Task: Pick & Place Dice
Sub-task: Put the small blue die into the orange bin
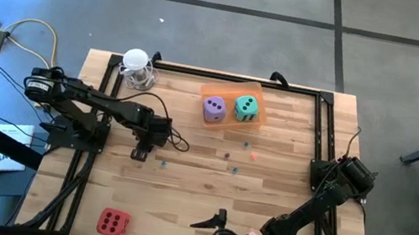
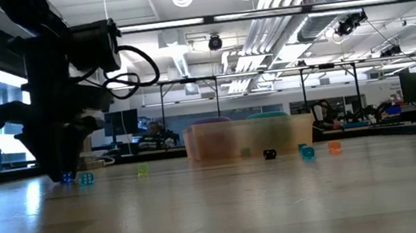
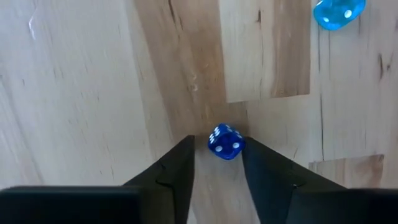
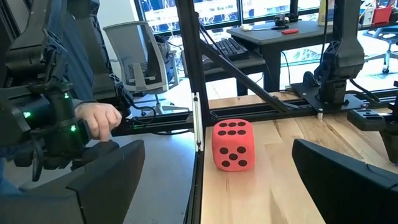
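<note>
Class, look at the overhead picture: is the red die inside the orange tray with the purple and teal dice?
No: the red die sits alone on the table's near-left corner, far from the orange tray.

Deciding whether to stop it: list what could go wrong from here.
The small blue die sits only at the tips of the left gripper's jaws; it could squirt away as they close. A person's hand is beside the table edge near the red die that the open right gripper faces; a reach could meet it.

A red die (image 1: 113, 222) with dark pips sits alone near the table's front left corner. A purple die (image 1: 214, 108) and a teal-green die (image 1: 246, 108) stand side by side in a clear orange tray (image 1: 231, 92) at the back.
</note>
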